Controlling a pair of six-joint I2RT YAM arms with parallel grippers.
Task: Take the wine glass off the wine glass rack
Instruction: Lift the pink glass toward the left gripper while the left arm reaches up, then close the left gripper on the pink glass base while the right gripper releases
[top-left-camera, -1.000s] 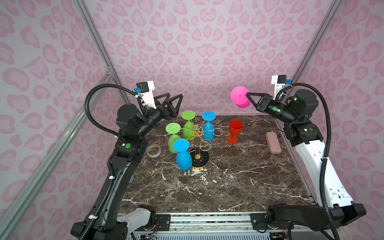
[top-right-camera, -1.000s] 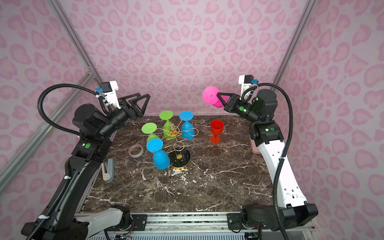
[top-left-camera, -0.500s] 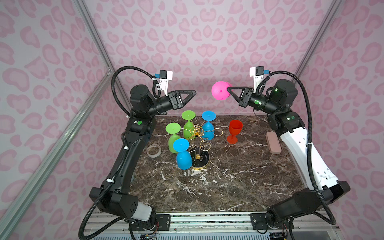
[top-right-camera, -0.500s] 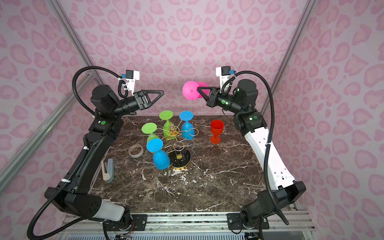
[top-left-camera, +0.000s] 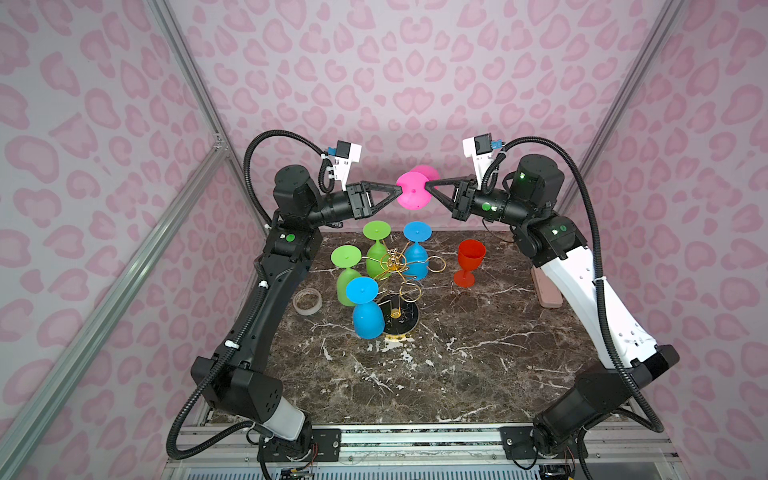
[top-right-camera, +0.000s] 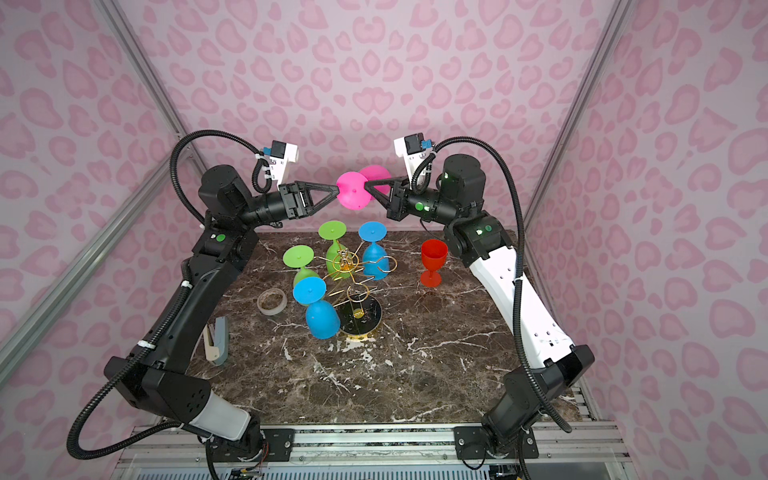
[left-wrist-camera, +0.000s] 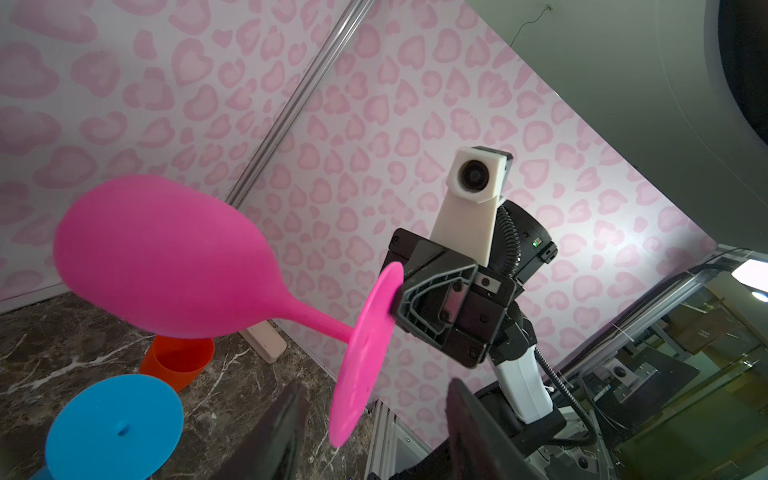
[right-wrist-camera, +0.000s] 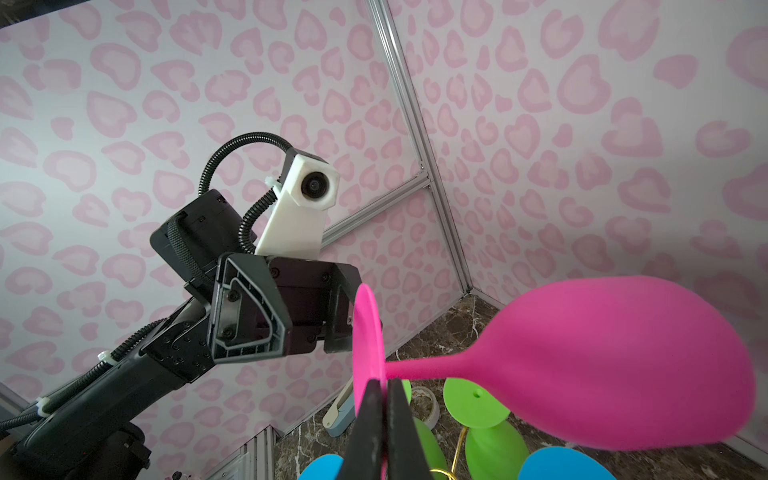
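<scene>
**Wine glass aloft, pinched by its foot**

It lies sideways in the air above the rack, clear of the wire loops, with its bowl toward the back wall. The right gripper is clamped on the rim of the foot. The left gripper faces it, jaws partly apart. Its fingers straddle the foot's opposite edge and are not closed on it. Green glasses and blue glasses hang on the rack. A red glass stands on the table.

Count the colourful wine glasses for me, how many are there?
6. Two green glasses and two blue glasses hang upside down on the rack; a red one stands beside it; a pink one is held aloft by the right gripper.
</scene>
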